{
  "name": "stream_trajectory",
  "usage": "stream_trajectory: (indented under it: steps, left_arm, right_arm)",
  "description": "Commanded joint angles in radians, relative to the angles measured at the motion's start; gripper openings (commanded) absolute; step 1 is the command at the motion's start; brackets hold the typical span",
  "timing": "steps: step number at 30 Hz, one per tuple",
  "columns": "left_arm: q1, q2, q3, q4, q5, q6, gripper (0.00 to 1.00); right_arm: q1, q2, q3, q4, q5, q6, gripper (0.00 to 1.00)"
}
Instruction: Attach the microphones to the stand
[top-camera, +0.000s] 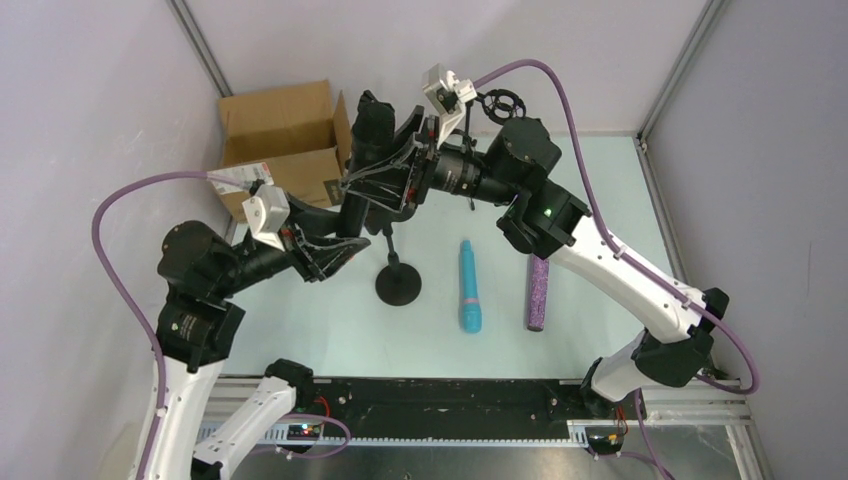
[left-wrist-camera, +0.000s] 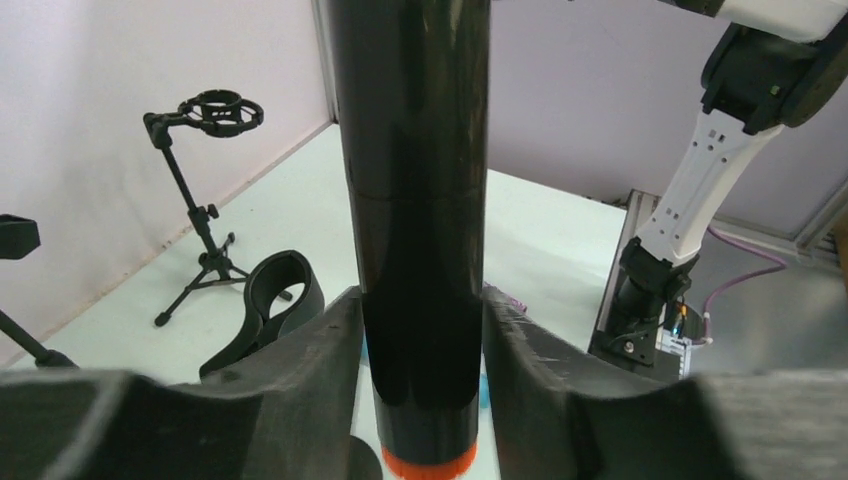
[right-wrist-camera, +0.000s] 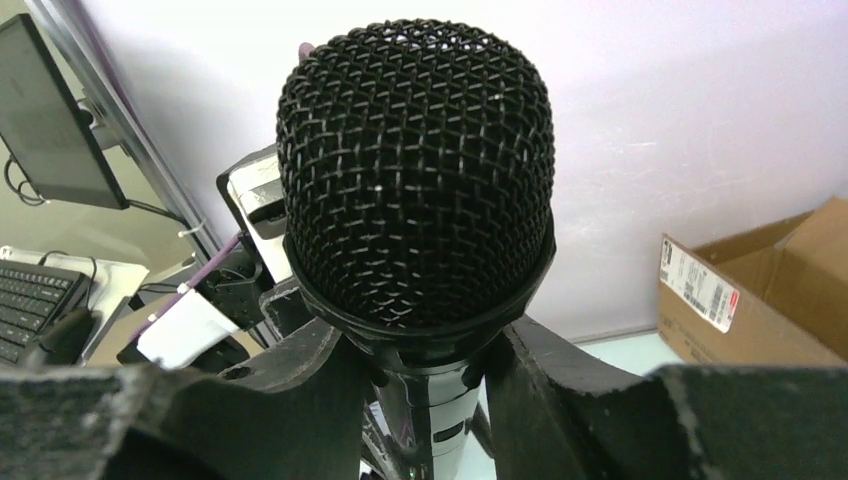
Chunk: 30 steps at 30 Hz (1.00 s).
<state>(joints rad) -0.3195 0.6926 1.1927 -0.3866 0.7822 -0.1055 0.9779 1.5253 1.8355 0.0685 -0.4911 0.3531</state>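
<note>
The all-black microphone (top-camera: 362, 160) stands nearly upright above the table, held at the neck. My left gripper (top-camera: 345, 245) is opening around its lower body, and the orange-red end (left-wrist-camera: 430, 462) shows below the fingers (left-wrist-camera: 310, 350). My right gripper (top-camera: 392, 175) is shut on the neck just under the black mesh head (right-wrist-camera: 415, 170). The round-base stand (top-camera: 398, 285) is just right of the left gripper, and its black C-shaped clip (left-wrist-camera: 283, 295) is open and empty. The turquoise microphone (top-camera: 468, 286) and the glittery purple one (top-camera: 538, 294) lie flat on the table to the right.
A second tripod stand with a ring mount (top-camera: 500, 103) is at the back, and it also shows in the left wrist view (left-wrist-camera: 214, 112). An open cardboard box (top-camera: 285, 135) sits at the back left. Walls close in on three sides.
</note>
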Motion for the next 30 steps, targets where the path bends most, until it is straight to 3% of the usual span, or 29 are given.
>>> stream_trajectory:
  steps: [1,3,4,6,11,16,22,30]
  left_arm:
    - [-0.005,0.000,-0.016,0.067,-0.045,0.056,0.56]
    - [-0.004,0.002,-0.024,0.067,-0.075,0.075,0.76]
    - [-0.002,0.001,-0.036,0.067,-0.097,0.086,0.93]
    - [-0.001,-0.006,-0.059,0.066,-0.127,0.119,0.99]
    - [0.016,-0.016,-0.125,0.065,-0.186,0.218,1.00]
    - [0.114,0.033,-0.183,0.067,-0.057,0.304,1.00]
    - [0.182,0.104,-0.189,0.067,0.070,0.443,1.00]
    - [0.192,0.177,-0.199,0.067,0.168,0.563,1.00]
  right_arm:
    - [-0.006,-0.059,-0.014,0.012,0.074,-0.012,0.03]
    - [-0.020,-0.071,-0.009,-0.019,0.094,-0.038,0.00]
    - [-0.025,-0.076,-0.006,-0.043,0.103,-0.049,0.00]
    - [-0.043,-0.091,-0.003,-0.061,0.128,-0.080,0.00]
    - [-0.068,-0.096,0.044,-0.187,0.212,-0.207,0.00]
    - [-0.048,-0.035,0.171,-0.324,0.352,-0.378,0.00]
    - [-0.046,-0.018,0.185,-0.353,0.416,-0.427,0.00]
    - [-0.049,0.010,0.212,-0.368,0.430,-0.437,0.00]
